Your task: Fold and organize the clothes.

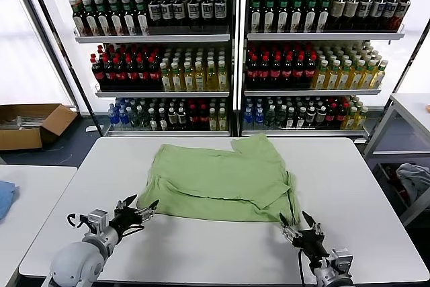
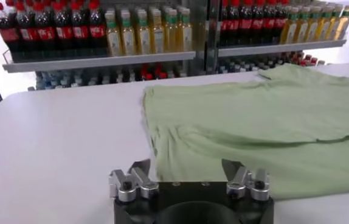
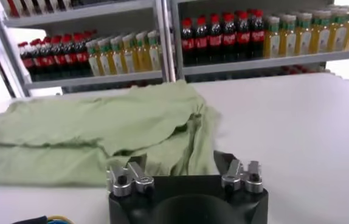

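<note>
A light green shirt (image 1: 222, 181) lies partly folded on the white table (image 1: 349, 193), its collar and chest graphic hidden. My left gripper (image 1: 139, 209) is open and empty, just off the shirt's near left corner. My right gripper (image 1: 297, 224) is open and empty, just off the near right corner. In the left wrist view the shirt (image 2: 253, 134) spreads beyond my open left gripper (image 2: 186, 170). In the right wrist view the bunched shirt edge (image 3: 132, 131) lies right before my open right gripper (image 3: 180, 163).
Shelves of drink bottles (image 1: 235, 52) stand behind the table. A cardboard box (image 1: 30, 124) sits on the floor at the far left. A second white table (image 1: 27, 199) with a blue cloth (image 1: 5, 198) stands to the left. Another table (image 1: 410, 109) stands at the right.
</note>
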You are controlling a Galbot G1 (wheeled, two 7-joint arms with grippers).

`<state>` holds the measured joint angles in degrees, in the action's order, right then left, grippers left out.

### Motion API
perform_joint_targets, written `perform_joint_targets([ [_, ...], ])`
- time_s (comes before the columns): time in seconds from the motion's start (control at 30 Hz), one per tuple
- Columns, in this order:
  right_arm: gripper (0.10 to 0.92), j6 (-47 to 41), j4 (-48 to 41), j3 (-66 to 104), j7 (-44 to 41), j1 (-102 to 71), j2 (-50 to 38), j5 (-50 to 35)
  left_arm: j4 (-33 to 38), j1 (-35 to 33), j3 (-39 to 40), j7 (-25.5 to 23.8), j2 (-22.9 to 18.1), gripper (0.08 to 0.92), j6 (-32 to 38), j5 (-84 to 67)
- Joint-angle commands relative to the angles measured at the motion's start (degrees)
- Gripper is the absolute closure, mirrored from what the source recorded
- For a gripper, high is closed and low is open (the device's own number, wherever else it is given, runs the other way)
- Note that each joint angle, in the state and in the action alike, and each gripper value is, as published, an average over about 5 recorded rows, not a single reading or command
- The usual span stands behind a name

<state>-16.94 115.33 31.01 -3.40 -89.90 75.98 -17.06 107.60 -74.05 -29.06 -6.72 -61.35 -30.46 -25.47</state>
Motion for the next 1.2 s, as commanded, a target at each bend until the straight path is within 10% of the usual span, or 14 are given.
perform_joint_targets([
  [0.03, 0.547, 0.0, 0.2, -1.7, 0.1, -1.5, 0.6, 2.0, -2.9, 0.8, 0.6, -0.2, -0.7, 0.365, 0.5, -1.7],
  [0.43, 0.877, 0.6, -0.5, -1.5, -0.3, -1.0, -0.4, 1.6, -3.5, -0.9, -0.2, -0.5, -0.9, 0.712, 1.0, -2.7],
  [0.67, 0.917, 1.0, 1.1, -0.2, -0.9, -2.1, -1.0, 0.9, -1.5, -3.1, -0.9, 0.2, 0.1, 0.893, 0.8, -3.8],
  [1.2, 0.917, 0.9, 9.7, 5.5, -2.0, -15.5, -4.9, -1.9, 15.6, -25.4, -10.4, 0.7, -3.4, 0.915, -1.2, -1.6],
])
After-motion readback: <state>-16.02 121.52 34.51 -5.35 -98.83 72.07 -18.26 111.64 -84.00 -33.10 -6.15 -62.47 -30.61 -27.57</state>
